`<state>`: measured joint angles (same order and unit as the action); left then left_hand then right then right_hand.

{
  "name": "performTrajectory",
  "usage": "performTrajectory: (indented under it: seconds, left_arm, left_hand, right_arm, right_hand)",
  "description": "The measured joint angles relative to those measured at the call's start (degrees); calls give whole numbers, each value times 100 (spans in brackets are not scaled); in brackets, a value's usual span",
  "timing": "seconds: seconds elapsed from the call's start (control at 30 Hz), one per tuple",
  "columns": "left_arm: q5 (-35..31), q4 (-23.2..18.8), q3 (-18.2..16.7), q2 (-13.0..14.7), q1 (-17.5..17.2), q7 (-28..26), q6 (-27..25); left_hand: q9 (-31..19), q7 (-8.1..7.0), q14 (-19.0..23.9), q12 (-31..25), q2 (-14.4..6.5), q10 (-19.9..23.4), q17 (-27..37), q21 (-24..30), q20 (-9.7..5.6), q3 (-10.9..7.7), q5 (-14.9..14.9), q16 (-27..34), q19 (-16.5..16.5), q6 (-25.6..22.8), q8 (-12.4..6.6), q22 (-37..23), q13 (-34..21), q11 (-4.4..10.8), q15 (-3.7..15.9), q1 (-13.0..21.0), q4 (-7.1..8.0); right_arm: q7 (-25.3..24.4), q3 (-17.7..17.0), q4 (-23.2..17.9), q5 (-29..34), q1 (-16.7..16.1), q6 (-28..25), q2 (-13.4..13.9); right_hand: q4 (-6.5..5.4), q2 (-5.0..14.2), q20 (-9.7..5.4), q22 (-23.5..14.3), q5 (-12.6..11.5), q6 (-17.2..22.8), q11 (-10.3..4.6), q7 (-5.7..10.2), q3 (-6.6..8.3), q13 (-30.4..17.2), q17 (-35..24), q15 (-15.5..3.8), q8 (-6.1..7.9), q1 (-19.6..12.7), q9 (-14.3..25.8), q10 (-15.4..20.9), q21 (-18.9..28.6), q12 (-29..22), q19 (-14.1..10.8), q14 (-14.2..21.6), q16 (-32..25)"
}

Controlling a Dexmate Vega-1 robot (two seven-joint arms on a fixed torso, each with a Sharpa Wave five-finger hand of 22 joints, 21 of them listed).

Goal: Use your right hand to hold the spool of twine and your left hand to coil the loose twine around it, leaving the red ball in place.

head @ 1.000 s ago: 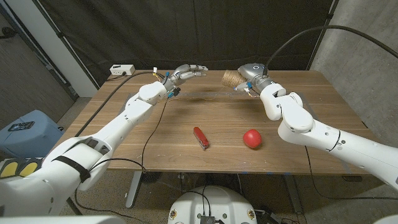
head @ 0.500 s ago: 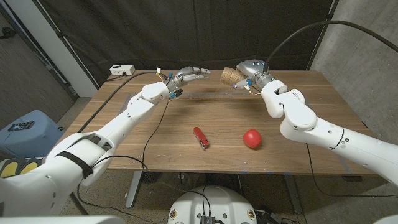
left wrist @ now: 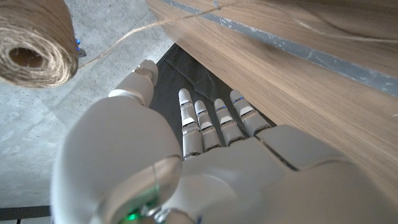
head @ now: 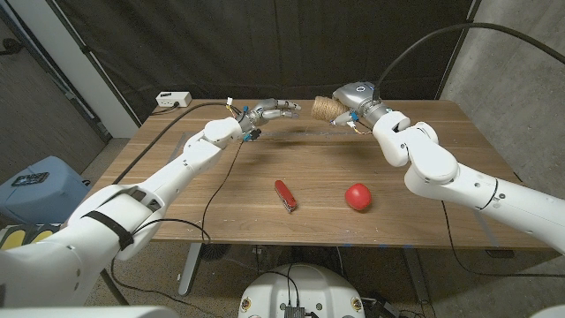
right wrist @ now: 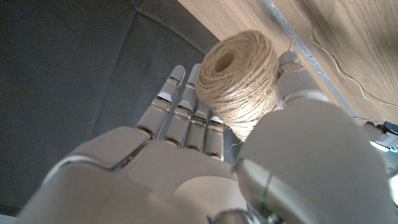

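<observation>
The spool (head: 325, 109) is held in the right robot hand (head: 351, 104), raised over the far edge of the surface (head: 221, 190). The left robot hand (head: 272, 109), fingers straight and apart, holds nothing just beside the spool, a twine strand (left wrist: 134, 34) running near its thumb. The ball (head: 357, 196) and a red knife (head: 285, 194) lie well apart nearer the front.

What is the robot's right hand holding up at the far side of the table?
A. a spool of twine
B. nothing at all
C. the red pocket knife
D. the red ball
A: the right hand grips the spool of twine above the far edge of the table, the spool held between its thumb and nearly straight fingers, while the red ball and the red pocket knife lie on the table nearer the robot.
</observation>
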<state>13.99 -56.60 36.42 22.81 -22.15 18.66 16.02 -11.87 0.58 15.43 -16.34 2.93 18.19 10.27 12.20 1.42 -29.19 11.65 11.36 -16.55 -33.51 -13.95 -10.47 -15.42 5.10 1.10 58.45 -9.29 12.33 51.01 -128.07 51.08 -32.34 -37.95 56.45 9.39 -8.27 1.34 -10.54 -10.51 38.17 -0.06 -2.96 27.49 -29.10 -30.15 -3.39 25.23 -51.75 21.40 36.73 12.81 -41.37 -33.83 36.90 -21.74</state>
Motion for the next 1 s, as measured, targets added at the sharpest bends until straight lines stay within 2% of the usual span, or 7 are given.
performTrajectory:
  seconds: [0.4,0.53,0.63,1.0]
  left_arm:
    - [-51,-80,182,-19,82,1,-61]
    - [-92,-83,229,-35,115,126,-105]
    - [-94,-83,268,-47,146,150,-105]
    - [-102,73,375,-104,260,365,-23]
  left_hand:
    - [-4,75,-168,71,0,-209,28,-56,0,103,-42,-44,143,254,144,-10,-67,3,-35,46,7]
    - [-27,95,-224,71,-22,-256,28,-56,23,125,-43,-44,185,334,176,-9,-70,-29,-58,69,30]
    - [-27,84,-237,71,-22,-300,28,-56,-9,142,-43,-44,214,406,209,-9,-96,9,-71,69,13]
    - [-27,74,-297,115,-44,-379,27,-87,22,171,-41,-44,245,476,232,-9,-123,-30,-90,90,29]
  right_arm:
    - [27,-60,-19,50,-22,185,47]
    - [33,-175,-34,63,-94,189,105]
    - [45,-203,-36,79,-113,190,116]
    - [77,-269,-28,103,-130,172,119]
  right_hand:
    - [0,-7,0,0,17,0,0,1,0,0,0,0,-13,-7,-2,0,0,1,0,0,45]
    - [0,-6,0,0,17,0,0,2,0,0,-3,0,-28,-6,-3,0,0,3,0,0,45]
    - [0,-6,0,0,19,0,0,2,0,0,-27,0,-29,-6,-3,0,0,6,0,0,45]
    - [-23,4,0,1,21,0,0,3,-24,2,-53,0,-21,4,1,0,0,22,0,0,44]
